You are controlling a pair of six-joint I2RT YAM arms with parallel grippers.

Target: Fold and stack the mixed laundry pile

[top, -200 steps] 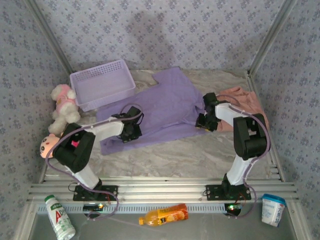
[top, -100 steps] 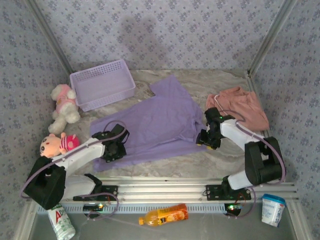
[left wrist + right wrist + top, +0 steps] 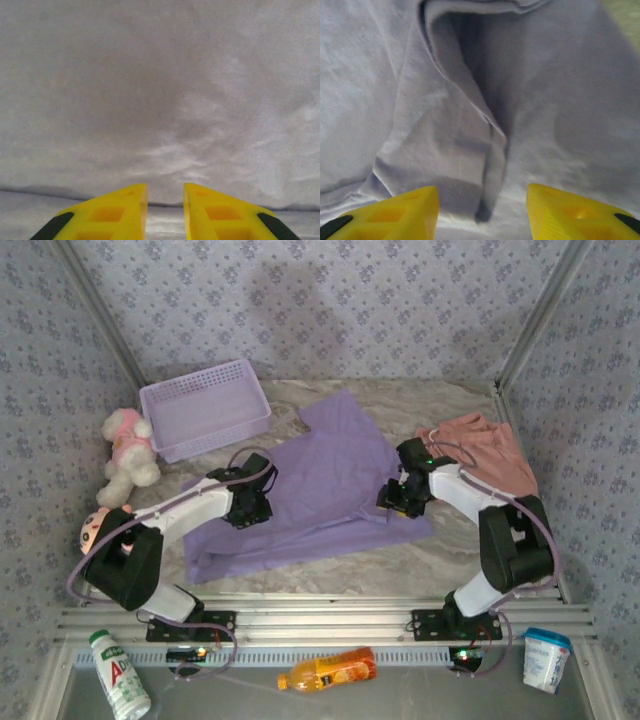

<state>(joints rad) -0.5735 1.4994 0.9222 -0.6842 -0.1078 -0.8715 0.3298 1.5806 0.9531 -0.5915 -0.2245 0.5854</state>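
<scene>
The purple T-shirt (image 3: 320,480) lies spread on the bench (image 3: 330,560), the pink garment (image 3: 485,450) beside it. Your left tool (image 3: 165,210) is nearly pressed together, your right tool (image 3: 482,210) spread. Pinch only the sleeve fold, then pull flat.

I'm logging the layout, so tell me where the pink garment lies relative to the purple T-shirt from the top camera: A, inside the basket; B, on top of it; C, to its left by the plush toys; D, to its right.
D: the pink garment lies on the table right of the T-shirt.
</scene>
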